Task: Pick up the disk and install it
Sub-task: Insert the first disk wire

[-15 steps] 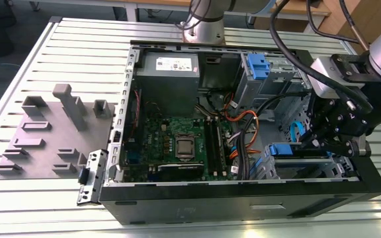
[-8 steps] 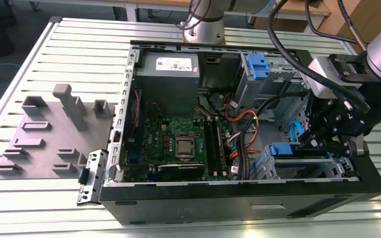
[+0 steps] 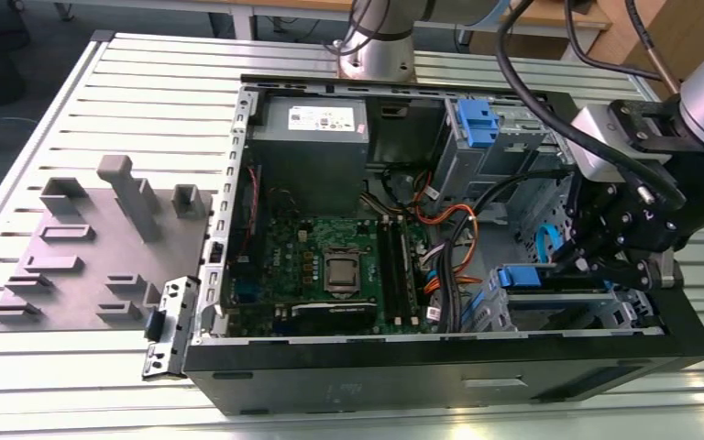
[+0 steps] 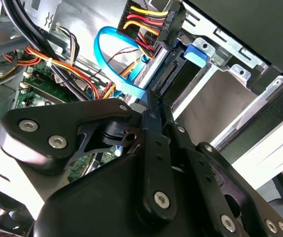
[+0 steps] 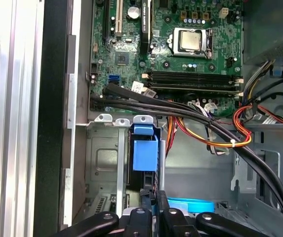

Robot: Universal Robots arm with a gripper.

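- The gripper [image 3: 597,266] hangs inside the computer case [image 3: 450,367], hemmed by cables [image 5: 220,133] and the drive cage [image 5: 104,163].
- Its fingers are pressed together; the disk [image 5: 144,153] sits in the cage just ahead.

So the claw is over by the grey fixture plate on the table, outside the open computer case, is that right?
Not quite. The claw is inside the open computer case, at the drive bay on the exterior view's right, close by the disk with its blue tab. The grey fixture plate does lie on the table, outside the case. The exterior view shows this.
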